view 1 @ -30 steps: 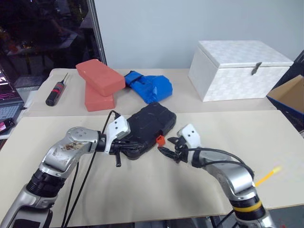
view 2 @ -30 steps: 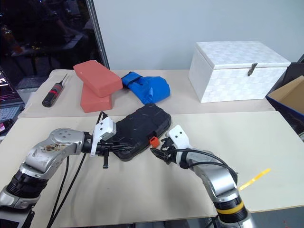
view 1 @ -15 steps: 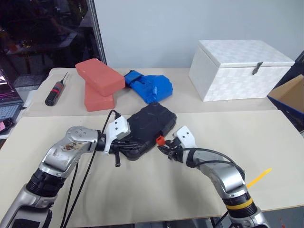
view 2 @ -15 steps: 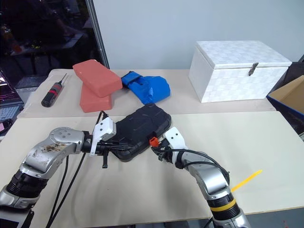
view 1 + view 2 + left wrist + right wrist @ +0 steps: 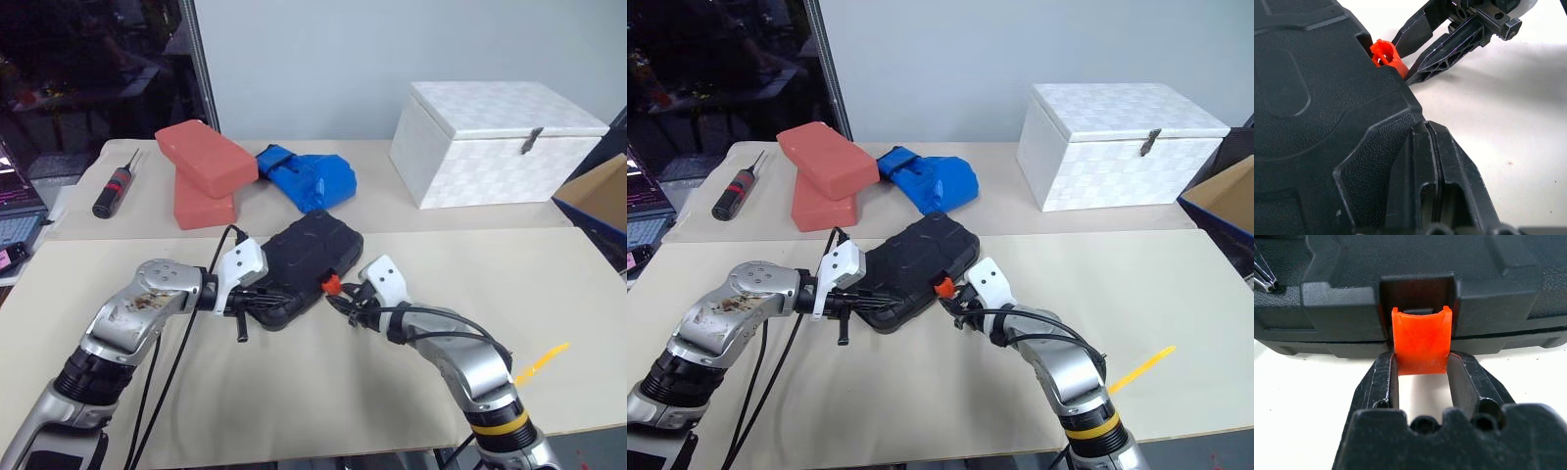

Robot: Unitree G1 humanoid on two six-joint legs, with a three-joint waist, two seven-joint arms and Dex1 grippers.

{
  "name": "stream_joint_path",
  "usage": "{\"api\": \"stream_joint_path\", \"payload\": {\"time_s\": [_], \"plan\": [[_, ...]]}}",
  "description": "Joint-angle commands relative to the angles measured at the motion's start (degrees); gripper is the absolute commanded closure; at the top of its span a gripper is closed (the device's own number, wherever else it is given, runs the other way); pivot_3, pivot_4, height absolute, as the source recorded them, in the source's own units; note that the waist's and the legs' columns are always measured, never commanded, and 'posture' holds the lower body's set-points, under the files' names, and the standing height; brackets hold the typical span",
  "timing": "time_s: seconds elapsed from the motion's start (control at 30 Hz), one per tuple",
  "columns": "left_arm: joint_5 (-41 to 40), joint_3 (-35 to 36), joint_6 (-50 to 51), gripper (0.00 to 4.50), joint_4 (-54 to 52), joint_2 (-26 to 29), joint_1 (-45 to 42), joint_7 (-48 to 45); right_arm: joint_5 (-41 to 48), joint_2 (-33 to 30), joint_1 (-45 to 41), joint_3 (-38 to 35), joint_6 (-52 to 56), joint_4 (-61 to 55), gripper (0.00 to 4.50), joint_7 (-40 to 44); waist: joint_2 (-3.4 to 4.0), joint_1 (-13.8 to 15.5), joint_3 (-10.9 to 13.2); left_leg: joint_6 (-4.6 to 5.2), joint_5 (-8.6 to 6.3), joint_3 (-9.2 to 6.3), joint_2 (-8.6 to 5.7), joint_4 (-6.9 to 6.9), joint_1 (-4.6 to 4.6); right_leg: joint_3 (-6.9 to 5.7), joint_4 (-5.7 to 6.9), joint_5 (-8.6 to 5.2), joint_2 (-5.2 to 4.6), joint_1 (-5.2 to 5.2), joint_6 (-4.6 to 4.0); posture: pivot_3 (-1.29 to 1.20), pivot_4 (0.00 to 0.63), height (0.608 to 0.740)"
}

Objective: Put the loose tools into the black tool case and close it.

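Lying closed and flat near the middle of the cream table (image 5: 294, 392), the black tool case (image 5: 304, 257), with the orange latch (image 5: 332, 286) sticking out from the edge facing the right arm. Reaching in from the right, the right gripper (image 5: 1421, 369), its two black fingers (image 5: 1383, 382) closing on either side of the orange latch and pinching its lower end just off the case's edge; same grip showing in the left wrist view, with the fingertips meeting the latch (image 5: 1386, 55) from the table side. Pressing against the near left corner of the case, the left gripper (image 5: 247, 304), fingers drawn fully together with nothing between them, tips resting along the case's rim. Sitting further back on the table: two stacked red blocks (image 5: 206, 171), a crumpled blue cloth bag (image 5: 309, 178) just beside them, a white box (image 5: 500, 142) at the far right, and a black-and-red-handled screwdriver (image 5: 113, 191) lying at the far left. Showing at the right edge, a cardboard box with a blue lining (image 5: 598, 201), off the table.
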Motion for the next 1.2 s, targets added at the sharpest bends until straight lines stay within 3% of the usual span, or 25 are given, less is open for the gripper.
{"api": "stream_joint_path", "payload": {"time_s": [0.03, 0.2, 0.27, 0.33, 0.57, 0.67, 0.83, 1.0, 1.2], "plan": [[2.4, -2.1, 1.2, 4.50, 1.2, 0.3, 0.7, 0.5, -0.4, 1.1, -3.9, 0.0, -1.6, -1.5, 3.34, -0.5, 0.00, 0.0, 0.0, 0.00, 0.00, 0.00, 0.00, 0.00, 0.00, 0.00, -0.01, 0.00, 0.00, 0.00, 0.00, 0.00, 0.150, 0.740], [2.6, -2.7, 1.6, 4.50, 0.3, 0.1, 1.3, 0.8, -1.7, 2.6, -6.6, 1.9, -4.0, 6.5, 3.34, 0.4, 0.00, -0.3, 0.0, 0.00, 0.00, 0.01, 0.07, 0.02, 0.08, 0.08, 0.00, 0.01, 0.12, 0.06, -0.13, 0.00, 0.150, 0.740], [2.4, -2.7, 2.0, 4.50, -0.2, 0.0, 1.5, 1.1, -2.7, 2.6, -6.8, 2.3, -4.9, 7.4, 2.34, 0.1, 0.00, -0.3, 0.0, 0.00, 0.00, -0.03, 0.11, 0.02, 0.15, 0.09, 0.02, 0.02, 0.19, 0.08, -0.18, 0.00, 0.150, 0.740], [2.1, -2.5, 2.6, 4.50, -0.4, -0.1, 1.7, 1.5, -1.4, 1.4, -5.3, 1.8, -2.8, 3.9, 1.77, 1.2, 0.02, -0.3, 0.0, 0.00, 0.00, -0.09, 0.14, 0.01, 0.16, 0.08, 0.05, 0.02, 0.26, 0.08, -0.23, 0.00, 0.150, 0.740], [2.0, -1.9, 3.8, 4.50, -0.9, -0.3, 2.2, 2.9, 3.7, -1.6, 1.8, -4.0, 6.1, -7.0, 1.77, 1.1, 0.09, 0.0, -0.1, 0.02, -0.01, -0.13, 0.11, -0.11, 0.04, 0.08, -0.02, -0.01, 0.24, 0.02, -0.19, 0.00, 0.150, 0.740], [2.2, -1.9, 3.7, 4.50, -0.5, -0.4, 2.1, 3.2, 6.0, -0.6, 2.3, -5.2, 7.8, -7.1, 2.49, 1.2, 0.09, -0.1, -0.1, 0.01, -0.01, -0.12, 0.11, -0.09, 0.06, 0.08, -0.02, -0.01, 0.24, 0.04, -0.18, 0.00, 0.150, 0.740], [2.4, -2.0, 3.3, 4.50, -0.1, -0.3, 2.3, 3.3, 3.8, 4.1, -5.2, -2.3, 4.0, 4.1, 4.33, -0.3, 0.11, -0.4, -0.1, 0.01, 0.00, -0.16, 0.12, -0.08, 0.22, 0.09, 0.04, -0.18, 0.31, 0.06, -0.54, 0.00, 0.150, 0.740], [2.6, -2.2, 2.9, 4.50, 0.0, -0.3, 2.9, 3.5, 1.8, 6.4, -9.1, -1.3, -0.1, 10.2, 4.43, -0.6, 0.13, -1.0, -0.1, 0.01, 0.01, -0.19, 0.11, -0.08, 0.32, 0.09, 0.04, -0.16, 0.33, 0.14, -0.56, 0.00, 0.150, 0.740], [2.9, -2.0, 2.4, 4.50, 0.2, -0.5, 4.2, 4.1, 7.0, 4.2, -3.2, -4.9, 2.7, -0.3, 4.43, 1.8, 0.18, -1.2, -0.1, 0.01, 0.00, -0.25, 0.09, -0.22, 0.18, 0.10, 0.02, 0.01, 0.33, 0.04, -0.27, 0.00, 0.150, 0.740]]}}
